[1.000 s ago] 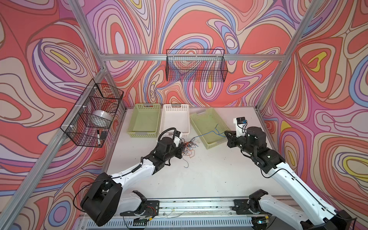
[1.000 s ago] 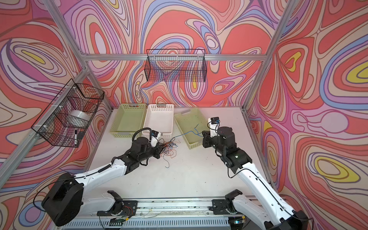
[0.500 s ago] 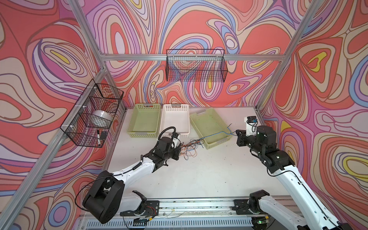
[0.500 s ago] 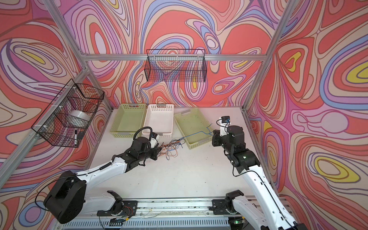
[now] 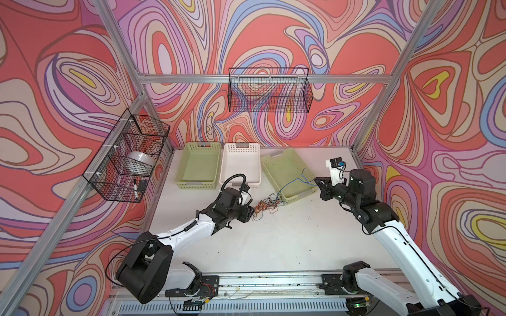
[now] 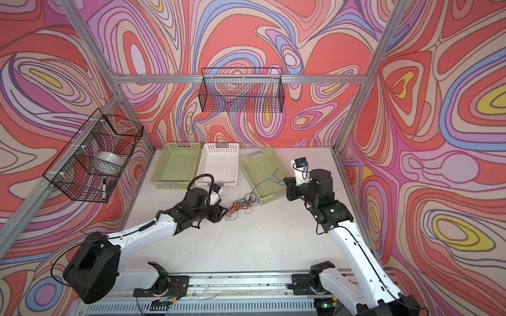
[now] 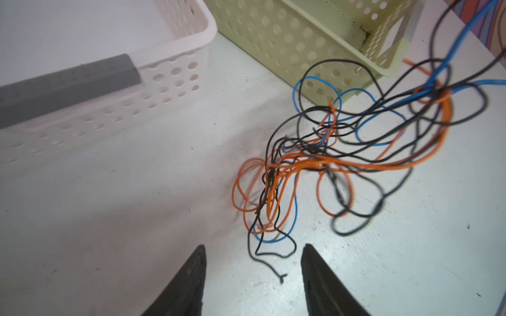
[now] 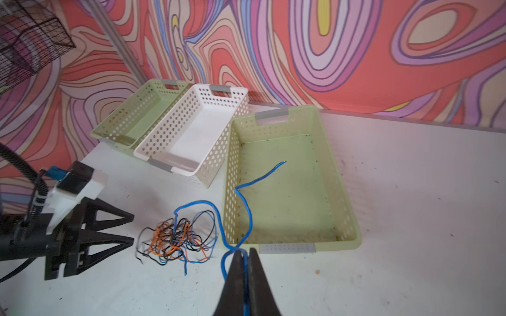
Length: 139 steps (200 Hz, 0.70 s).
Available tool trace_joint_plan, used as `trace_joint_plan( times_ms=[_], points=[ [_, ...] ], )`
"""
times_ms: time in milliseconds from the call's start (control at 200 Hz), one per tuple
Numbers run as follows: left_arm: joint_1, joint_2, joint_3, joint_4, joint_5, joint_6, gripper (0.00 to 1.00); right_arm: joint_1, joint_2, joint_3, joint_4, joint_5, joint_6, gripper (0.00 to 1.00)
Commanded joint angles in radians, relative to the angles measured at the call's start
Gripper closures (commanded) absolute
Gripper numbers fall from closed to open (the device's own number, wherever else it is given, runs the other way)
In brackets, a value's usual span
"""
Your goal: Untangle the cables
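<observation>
Cables: the orange, blue and black tangle is sitting on the white table, just off the near corner of the angled green basket. Left gripper is moving right next to the pile, jaws spread and nothing pinched, with a loose black end lying on the table between its fingers. Right gripper is clamped on one blue cable. That one runs back into the tangle, and its free end pokes out over the basket.
</observation>
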Motion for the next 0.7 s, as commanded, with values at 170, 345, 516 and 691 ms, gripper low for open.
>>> trace_joint_plan(
  times_ms=[170, 345, 516, 691],
  points=[
    [-0.077, 0.002, 0.099, 0.004, 0.025, 0.081, 0.31, 0.046, 0.022, -0.019, 0.06, -0.129, -0.056, 1.0],
    [-0.088, 0.098, 0.162, 0.004, 0.083, 0.108, 0.36, 0.047, 0.025, -0.019, 0.057, -0.129, -0.067, 1.0],
    [-0.105, 0.152, 0.203, -0.026, 0.121, 0.134, 0.43, 0.047, 0.033, -0.016, 0.058, -0.106, -0.066, 1.0],
    [-0.106, 0.15, 0.182, -0.014, 0.125, 0.124, 0.57, 0.048, 0.039, -0.009, 0.075, -0.062, -0.051, 1.0]
  ],
)
